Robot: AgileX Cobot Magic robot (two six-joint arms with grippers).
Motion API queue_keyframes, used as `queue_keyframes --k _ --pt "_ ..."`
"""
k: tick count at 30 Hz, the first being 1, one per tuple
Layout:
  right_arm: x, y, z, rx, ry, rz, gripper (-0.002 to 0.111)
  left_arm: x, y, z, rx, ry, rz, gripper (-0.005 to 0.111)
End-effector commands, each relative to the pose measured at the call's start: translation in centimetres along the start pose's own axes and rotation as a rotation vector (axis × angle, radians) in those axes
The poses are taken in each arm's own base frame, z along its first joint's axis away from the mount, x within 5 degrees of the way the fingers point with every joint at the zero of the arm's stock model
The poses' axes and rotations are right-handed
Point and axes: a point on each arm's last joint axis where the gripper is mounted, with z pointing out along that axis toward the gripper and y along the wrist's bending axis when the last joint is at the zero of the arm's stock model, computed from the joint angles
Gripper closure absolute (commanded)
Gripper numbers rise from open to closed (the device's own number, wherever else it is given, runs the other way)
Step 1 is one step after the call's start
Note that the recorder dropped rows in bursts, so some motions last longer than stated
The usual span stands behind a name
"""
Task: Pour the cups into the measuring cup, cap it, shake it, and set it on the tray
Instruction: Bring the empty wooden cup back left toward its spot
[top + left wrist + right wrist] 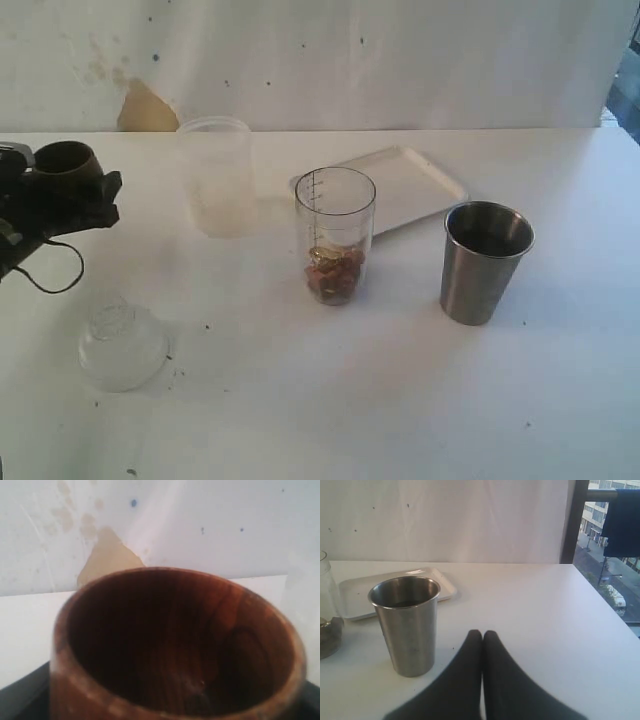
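1. Left gripper (72, 192) clamps the small rounded brown wooden cup (63, 158) — far left.
2. Right gripper (482, 639) — jaws pressed together, empty — near the tapered brushed-steel tumbler (408, 625).
3. Tall clear graduated plastic measuring cup (335, 225) stands in front of the flat white rectangular tray (415, 185).

A frosted translucent cup (216, 175) stands upright on the white table (400, 400) before a stained wall (400, 60).

The measuring cup (335, 235) stands mid-surface (400, 400), with small pieces (335, 275) in its bottom. The tray (410, 185) lies just behind it, to the right. The tumbler (487, 262) stands right of the measuring cup, before the tray's right end. The frosted cup (216, 178) stands behind and left of the measuring cup. The lid (122, 347) lies front left. At the far left, the wooden cup (65, 158) sits in the left tool (70, 195).
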Motion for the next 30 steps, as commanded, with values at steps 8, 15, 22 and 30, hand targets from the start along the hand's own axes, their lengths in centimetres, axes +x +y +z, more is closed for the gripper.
queue_keyframes --k 8,15,22,30 --pt "0.1 0.0 0.0 0.0 -0.005 0.004 0.108 3.8 0.4 3.0 0.053 0.077 0.017 0.107" --pt "0.1 0.0 0.0 0.0 -0.005 0.004 0.108 4.9 0.5 3.1 0.056 0.099 0.011 0.084" --pt "0.1 0.0 0.0 0.0 -0.005 0.004 0.108 4.9 0.5 3.1 0.056 0.099 0.011 0.028" --pt "0.1 0.0 0.0 0.0 -0.005 0.004 0.108 4.9 0.5 3.1 0.056 0.097 0.016 0.001"
